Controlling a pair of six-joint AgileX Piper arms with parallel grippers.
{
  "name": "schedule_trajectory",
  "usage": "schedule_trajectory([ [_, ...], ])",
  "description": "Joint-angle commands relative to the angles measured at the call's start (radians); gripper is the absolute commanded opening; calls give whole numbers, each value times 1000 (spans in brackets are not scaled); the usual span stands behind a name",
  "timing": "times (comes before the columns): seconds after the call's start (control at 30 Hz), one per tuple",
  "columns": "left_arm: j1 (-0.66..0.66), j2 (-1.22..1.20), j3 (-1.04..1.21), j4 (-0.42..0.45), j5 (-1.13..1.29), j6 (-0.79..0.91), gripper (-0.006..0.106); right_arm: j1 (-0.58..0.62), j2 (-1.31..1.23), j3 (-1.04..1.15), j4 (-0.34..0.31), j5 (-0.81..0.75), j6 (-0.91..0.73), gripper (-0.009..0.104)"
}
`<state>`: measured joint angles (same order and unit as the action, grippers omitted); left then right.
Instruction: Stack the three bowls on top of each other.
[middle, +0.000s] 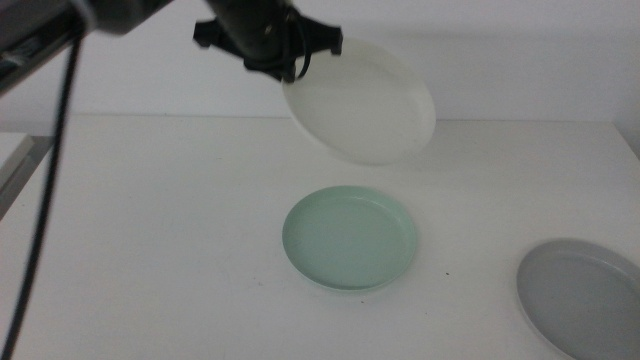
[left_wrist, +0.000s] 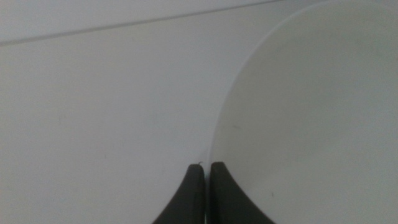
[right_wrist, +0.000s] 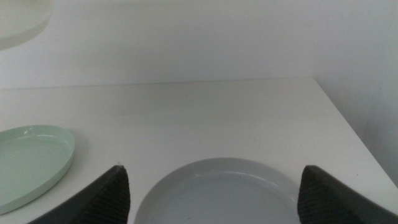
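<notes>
My left gripper (middle: 290, 68) is shut on the rim of the white bowl (middle: 362, 100), which hangs tilted in the air above and behind the mint green bowl (middle: 350, 240). The left wrist view shows the jaws pinching the white bowl (left_wrist: 311, 118) at its edge. The green bowl lies flat at the table's middle. The grey bowl (middle: 582, 298) rests at the front right. My right gripper (right_wrist: 214, 180) is open, its jaws standing either side of the grey bowl (right_wrist: 217, 190), above it. The green bowl (right_wrist: 31, 163) and the white bowl (right_wrist: 22, 22) also show there.
The white table (middle: 150, 230) ends in a far edge against a pale wall. A black cable (middle: 45, 200) hangs down the left side. The table's right edge (right_wrist: 348, 124) runs close to the grey bowl.
</notes>
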<state>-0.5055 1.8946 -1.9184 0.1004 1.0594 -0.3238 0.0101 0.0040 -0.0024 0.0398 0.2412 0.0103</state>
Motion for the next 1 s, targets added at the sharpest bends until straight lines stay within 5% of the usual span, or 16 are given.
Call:
schedule_trajectory([
  [0.0,-2,-78,140,-7,-121,-57,-2,0,-4,2,-8,-9,-3,93],
  [0.47,36,-110,489,-119,-365,-93,-2,0,-4,2,-8,-9,-3,93],
  [0.97,36,55,503,-215,-398,-40,-2,0,-4,2,-8,-9,-3,93],
])
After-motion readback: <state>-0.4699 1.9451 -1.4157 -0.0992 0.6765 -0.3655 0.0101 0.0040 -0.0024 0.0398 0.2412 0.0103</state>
